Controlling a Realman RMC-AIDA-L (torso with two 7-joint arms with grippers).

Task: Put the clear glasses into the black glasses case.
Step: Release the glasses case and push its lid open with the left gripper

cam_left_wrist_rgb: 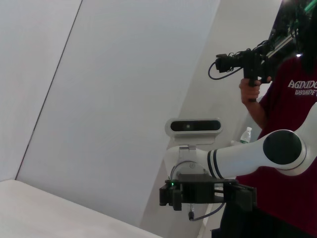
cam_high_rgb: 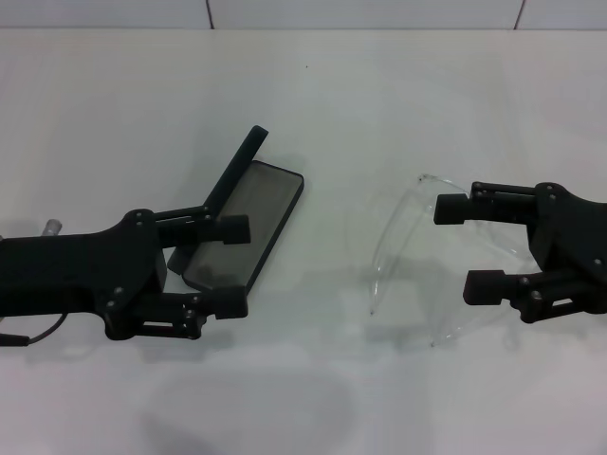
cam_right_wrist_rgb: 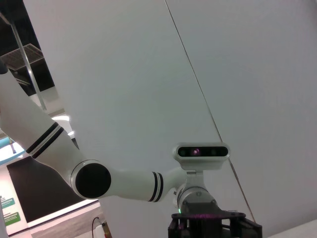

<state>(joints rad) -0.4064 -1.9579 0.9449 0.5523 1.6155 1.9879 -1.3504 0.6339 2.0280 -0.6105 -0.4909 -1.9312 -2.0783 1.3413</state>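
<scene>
Now clear glasses [cam_high_rgb: 408, 248] before right end effector [cam_high_rgb: 469, 246]

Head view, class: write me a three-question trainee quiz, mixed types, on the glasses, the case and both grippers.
1. True or false: the slim black hinged glasses case lies shut on the white table.
2. Multiple choice: the transparent wraparound plastic glasses are A) inside the case, B) on the table in front of the right gripper, C) lifted by the left gripper.
3. Fill in: both grippers' fingers are ____.

Key
1. False; the lid stands raised and the grey lining shows.
2. B; the right gripper's open fingers hover well above the glasses, and the left gripper is well above the table too.
3. open
</scene>
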